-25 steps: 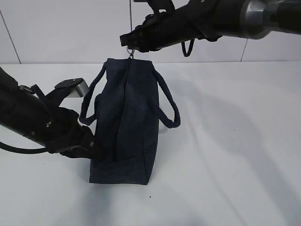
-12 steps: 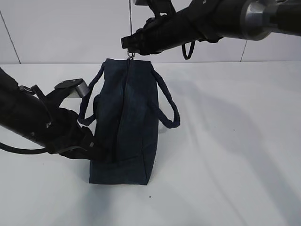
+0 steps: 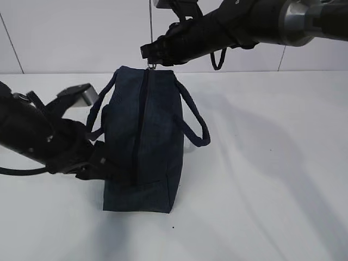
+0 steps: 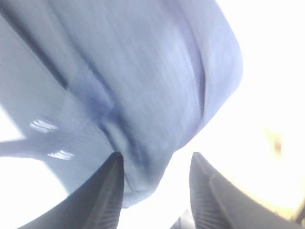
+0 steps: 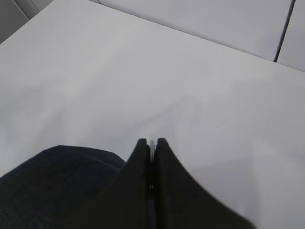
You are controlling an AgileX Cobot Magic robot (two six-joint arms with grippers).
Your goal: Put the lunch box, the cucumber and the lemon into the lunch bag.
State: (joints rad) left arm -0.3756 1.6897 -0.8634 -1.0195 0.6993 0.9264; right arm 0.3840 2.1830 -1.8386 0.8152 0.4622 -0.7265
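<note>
From the exterior camera I see the lunch bag [image 3: 142, 138] standing upright on the white worktop [image 3: 261, 174], end-on to me, a little left of the middle and nearer the front edge than the back, its two loop handles drooping to either side and the zipper line running up its top ridge. My right pincer [image 3: 148, 51] reaches in from the upper right and sits right over the bag's top far end, where a small silver ring pull [image 3: 151, 66] hangs just under the tip. That view alone does not tell me how the jaws stand; the right wrist camera does: the two dark fingers [image 5: 162, 157] are pressed together with a thin pale sliver caught between them, which I take to be the ring pull, so I read this pincer as clenched on it. That same camera shows only a corner of dark navy fabric at lower left and bare worktop running to the back edge. My left pincer [image 3: 95, 163] is low against the bag's left side in the exterior view, its tips lost against the dark fabric. The left wrist camera fills that gap: the two fingers [image 4: 107, 191] stand apart, released, with the bag's blurred blue fabric bulging down toward the gap and lying against the inner face of the left finger, the other finger clear of it. Washed-out glare hides the rest of that picture.
</note>
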